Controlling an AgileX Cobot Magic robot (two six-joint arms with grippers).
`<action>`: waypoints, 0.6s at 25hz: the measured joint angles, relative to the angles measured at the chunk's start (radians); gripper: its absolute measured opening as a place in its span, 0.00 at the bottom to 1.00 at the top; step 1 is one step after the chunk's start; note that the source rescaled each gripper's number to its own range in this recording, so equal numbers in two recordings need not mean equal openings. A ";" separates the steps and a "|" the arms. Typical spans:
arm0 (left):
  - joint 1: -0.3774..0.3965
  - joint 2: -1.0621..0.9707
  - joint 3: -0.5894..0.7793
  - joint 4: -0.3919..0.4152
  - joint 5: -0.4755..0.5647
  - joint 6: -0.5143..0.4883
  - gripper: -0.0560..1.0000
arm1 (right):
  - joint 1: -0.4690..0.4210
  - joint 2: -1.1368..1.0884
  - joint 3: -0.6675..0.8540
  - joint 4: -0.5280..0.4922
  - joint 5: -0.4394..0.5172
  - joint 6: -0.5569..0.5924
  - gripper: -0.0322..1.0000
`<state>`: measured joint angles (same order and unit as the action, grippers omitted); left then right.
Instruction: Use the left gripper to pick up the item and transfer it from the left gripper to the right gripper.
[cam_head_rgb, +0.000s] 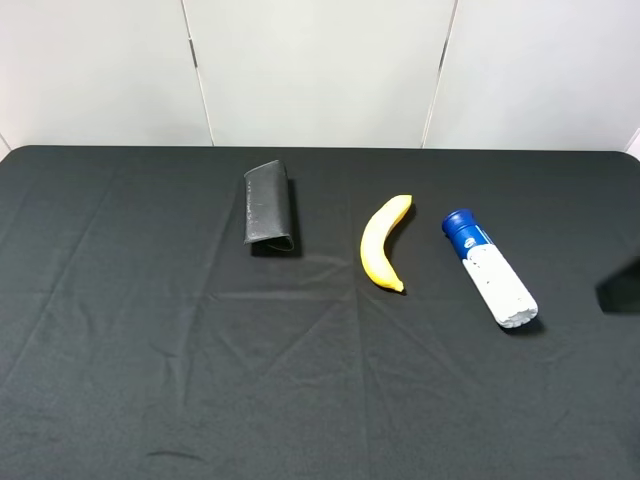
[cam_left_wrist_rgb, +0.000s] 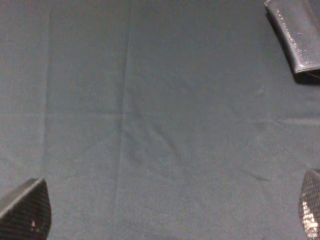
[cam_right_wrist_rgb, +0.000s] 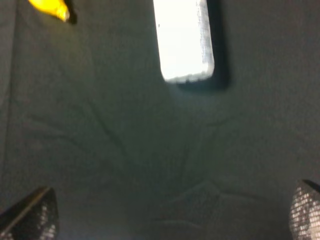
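Note:
The item (cam_head_rgb: 490, 268), a slim white bottle with a blue cap, lies on the black cloth right of the middle, cap towards the back. Its white bottom end shows in the right wrist view (cam_right_wrist_rgb: 184, 40). My right gripper (cam_right_wrist_rgb: 167, 215) is open and empty, fingertips (cam_right_wrist_rgb: 30, 217) wide apart, a short way off the bottle's bottom end. My left gripper (cam_left_wrist_rgb: 167, 215) is open and empty over bare cloth, its fingertips (cam_left_wrist_rgb: 25, 212) wide apart, and the bottle is out of its view. Neither gripper shows clearly in the exterior view.
A yellow banana (cam_head_rgb: 381, 245) lies just left of the bottle; its tip shows in the right wrist view (cam_right_wrist_rgb: 49, 7). A black folded case (cam_head_rgb: 270, 208) lies left of the middle, also in the left wrist view (cam_left_wrist_rgb: 297, 32). A dark shape (cam_head_rgb: 622, 285) sits at the right edge.

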<state>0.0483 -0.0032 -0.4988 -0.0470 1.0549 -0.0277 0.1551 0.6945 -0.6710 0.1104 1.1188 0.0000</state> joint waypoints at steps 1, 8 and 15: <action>0.000 0.000 0.000 0.000 0.000 0.000 1.00 | 0.000 -0.060 0.024 -0.002 0.001 0.000 1.00; 0.000 0.000 0.000 0.000 0.000 0.000 1.00 | 0.000 -0.430 0.116 -0.021 -0.012 0.000 1.00; 0.000 0.000 0.000 0.000 0.000 0.000 1.00 | 0.000 -0.651 0.134 -0.073 -0.022 0.000 1.00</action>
<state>0.0483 -0.0032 -0.4988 -0.0470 1.0549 -0.0277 0.1551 0.0431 -0.5370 0.0371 1.0970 0.0000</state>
